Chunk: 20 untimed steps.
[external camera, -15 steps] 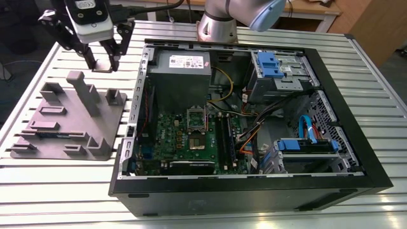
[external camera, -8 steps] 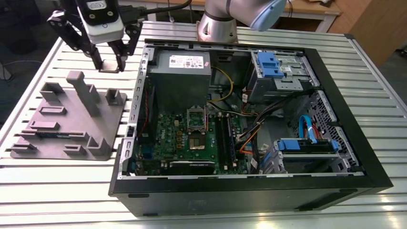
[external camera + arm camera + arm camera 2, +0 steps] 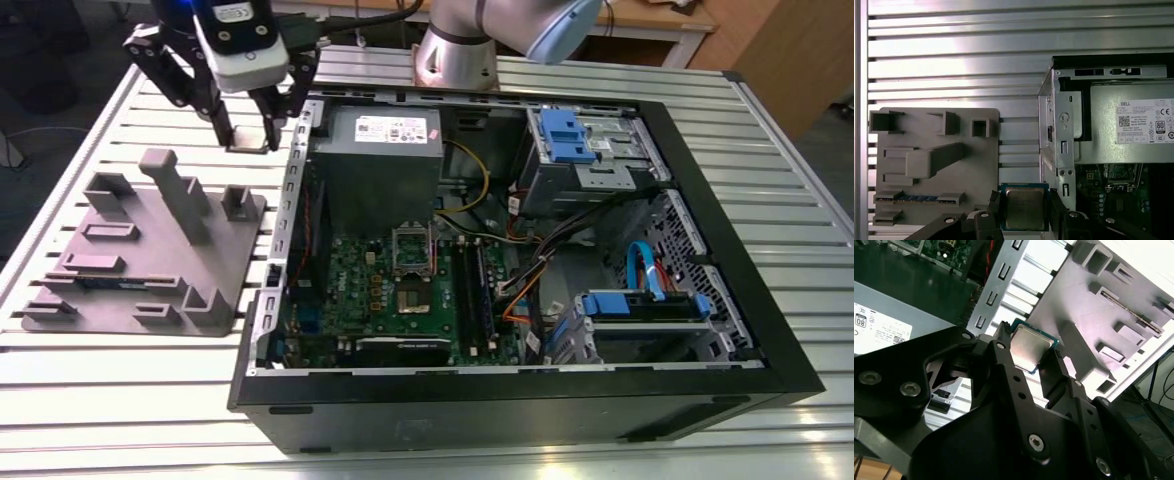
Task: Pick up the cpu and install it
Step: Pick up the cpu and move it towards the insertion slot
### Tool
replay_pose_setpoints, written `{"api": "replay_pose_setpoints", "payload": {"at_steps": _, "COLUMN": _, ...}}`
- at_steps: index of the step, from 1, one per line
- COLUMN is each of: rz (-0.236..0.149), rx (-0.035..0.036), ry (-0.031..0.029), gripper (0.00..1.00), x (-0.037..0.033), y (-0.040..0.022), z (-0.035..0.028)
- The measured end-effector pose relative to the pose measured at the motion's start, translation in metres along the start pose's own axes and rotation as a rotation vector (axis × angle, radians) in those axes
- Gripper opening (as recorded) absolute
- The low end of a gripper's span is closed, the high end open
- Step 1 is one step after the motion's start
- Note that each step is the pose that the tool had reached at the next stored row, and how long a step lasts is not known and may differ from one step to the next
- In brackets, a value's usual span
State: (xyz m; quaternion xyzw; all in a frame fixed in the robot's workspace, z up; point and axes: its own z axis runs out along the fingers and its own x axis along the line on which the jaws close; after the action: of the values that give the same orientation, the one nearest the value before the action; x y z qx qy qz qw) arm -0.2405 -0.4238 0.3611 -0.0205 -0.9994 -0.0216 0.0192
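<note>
The cpu, a small square chip with a pale metal top and green rim, is held off the table with my gripper shut on its two edges. In the exterior view the gripper hangs over the slatted table between the grey fixture tray and the open computer case, near the case's far corner on the exterior view's left. The second wrist view shows the cpu between the black fingers. Inside the case, the metal socket frame sits on the green motherboard.
The power supply fills the case's far corner beside the gripper. Blue drive bays and cables crowd the side on the exterior view's right. The grey tray carries upright posts and a thin stick in a slot.
</note>
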Motion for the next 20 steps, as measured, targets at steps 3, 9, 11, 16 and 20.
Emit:
{"api": "replay_pose_setpoints", "payload": {"at_steps": 3, "rz": 0.0, "rx": 0.0, "ry": -0.0001, "gripper": 0.47, "x": -0.0052, "y": 0.0002, "z": -0.0002}}
{"api": "replay_pose_setpoints", "payload": {"at_steps": 9, "rz": 0.0, "rx": -0.0001, "ry": 0.0, "gripper": 0.47, "x": -0.0163, "y": 0.0007, "z": -0.0005}}
{"api": "replay_pose_setpoints", "payload": {"at_steps": 11, "rz": 0.0, "rx": 0.0, "ry": 0.0001, "gripper": 0.47, "x": -0.0206, "y": 0.0009, "z": -0.0008}}
{"api": "replay_pose_setpoints", "payload": {"at_steps": 16, "rz": 0.0, "rx": -0.0001, "ry": 0.0, "gripper": 0.47, "x": -0.0324, "y": 0.0013, "z": -0.0011}}
{"api": "replay_pose_setpoints", "payload": {"at_steps": 20, "rz": 0.0, "rx": -0.0001, "ry": 0.0, "gripper": 0.47, "x": -0.0429, "y": 0.0018, "z": -0.0015}}
